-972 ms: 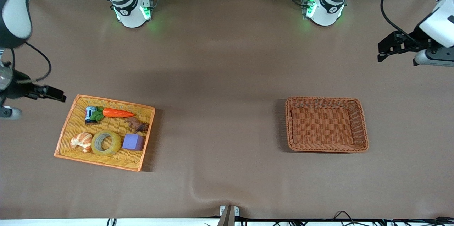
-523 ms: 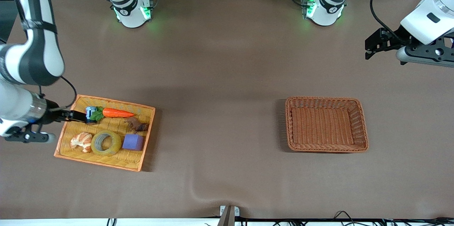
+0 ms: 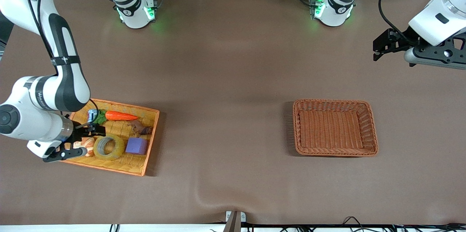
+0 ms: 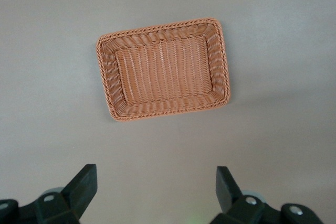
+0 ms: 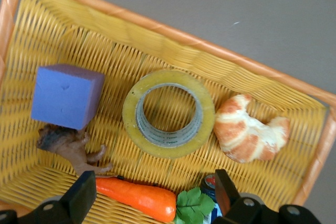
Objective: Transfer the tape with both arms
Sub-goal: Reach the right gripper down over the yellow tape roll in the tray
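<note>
The tape (image 3: 108, 146), a yellowish ring, lies flat in the yellow wicker tray (image 3: 149, 141), between a croissant (image 3: 84, 144) and a purple cube (image 3: 137, 146). In the right wrist view the tape (image 5: 169, 114) lies flat with its hole up. My right gripper (image 3: 95, 129) is open and empty, still well above the tray and the tape; its fingertips (image 5: 84, 196) frame a carrot (image 5: 137, 196). My left gripper (image 3: 380, 46) is open and empty, high over the table at the left arm's end, and waits.
The tray also holds the carrot (image 3: 121, 116), a small can (image 3: 91, 114) and a brown figure (image 3: 140, 128). An empty brown wicker basket (image 3: 335, 128) stands toward the left arm's end; it also shows in the left wrist view (image 4: 164, 68).
My right arm has swung in from the table's edge and brought its gripper over the tray, above the tape. My left gripper has drifted slightly toward the middle.
</note>
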Controlling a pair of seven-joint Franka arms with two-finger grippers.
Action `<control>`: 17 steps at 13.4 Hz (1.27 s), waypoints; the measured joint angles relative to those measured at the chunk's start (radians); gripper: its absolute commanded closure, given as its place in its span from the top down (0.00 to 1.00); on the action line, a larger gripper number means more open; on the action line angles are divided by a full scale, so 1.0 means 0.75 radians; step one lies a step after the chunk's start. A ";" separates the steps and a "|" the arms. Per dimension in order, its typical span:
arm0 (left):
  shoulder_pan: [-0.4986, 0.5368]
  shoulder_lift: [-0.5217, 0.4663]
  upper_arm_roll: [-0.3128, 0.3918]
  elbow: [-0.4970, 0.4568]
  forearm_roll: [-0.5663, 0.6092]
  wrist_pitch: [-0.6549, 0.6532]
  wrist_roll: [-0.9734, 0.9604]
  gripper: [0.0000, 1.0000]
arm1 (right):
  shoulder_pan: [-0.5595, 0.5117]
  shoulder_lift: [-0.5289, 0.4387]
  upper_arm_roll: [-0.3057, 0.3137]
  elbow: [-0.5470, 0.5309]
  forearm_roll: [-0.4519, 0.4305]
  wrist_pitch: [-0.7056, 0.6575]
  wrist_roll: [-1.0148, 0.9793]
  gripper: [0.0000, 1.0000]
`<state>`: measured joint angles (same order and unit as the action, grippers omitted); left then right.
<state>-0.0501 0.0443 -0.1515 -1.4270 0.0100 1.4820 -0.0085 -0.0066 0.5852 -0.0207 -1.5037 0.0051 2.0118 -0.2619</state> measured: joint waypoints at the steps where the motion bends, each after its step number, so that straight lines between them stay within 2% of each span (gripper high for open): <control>1: 0.000 0.002 0.000 0.000 0.000 0.000 -0.011 1.00 | 0.008 0.019 0.002 0.000 0.000 0.010 -0.021 0.96; 4: -0.001 0.009 0.000 -0.001 0.000 0.000 -0.038 1.00 | 0.052 0.075 0.007 0.000 0.000 0.047 -0.067 0.78; 6: 0.000 0.011 0.000 -0.001 0.000 0.000 -0.040 1.00 | 0.072 0.114 0.008 0.000 0.000 0.059 -0.103 0.72; 13: 0.000 0.012 0.000 -0.001 0.000 0.000 -0.040 1.00 | 0.065 0.187 -0.001 0.001 0.000 0.147 -0.227 0.72; 15: 0.000 0.012 0.000 -0.001 0.000 0.000 -0.040 1.00 | 0.063 0.202 -0.003 0.001 0.000 0.187 -0.245 0.64; 17: 0.000 0.012 0.000 -0.001 0.000 0.000 -0.040 1.00 | 0.062 0.216 -0.004 0.002 0.000 0.200 -0.265 0.49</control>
<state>-0.0501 0.0531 -0.1515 -1.4275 0.0100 1.4820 -0.0387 0.0397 0.7475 -0.0235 -1.5024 0.0051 2.1615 -0.4609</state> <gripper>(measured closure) 0.000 0.317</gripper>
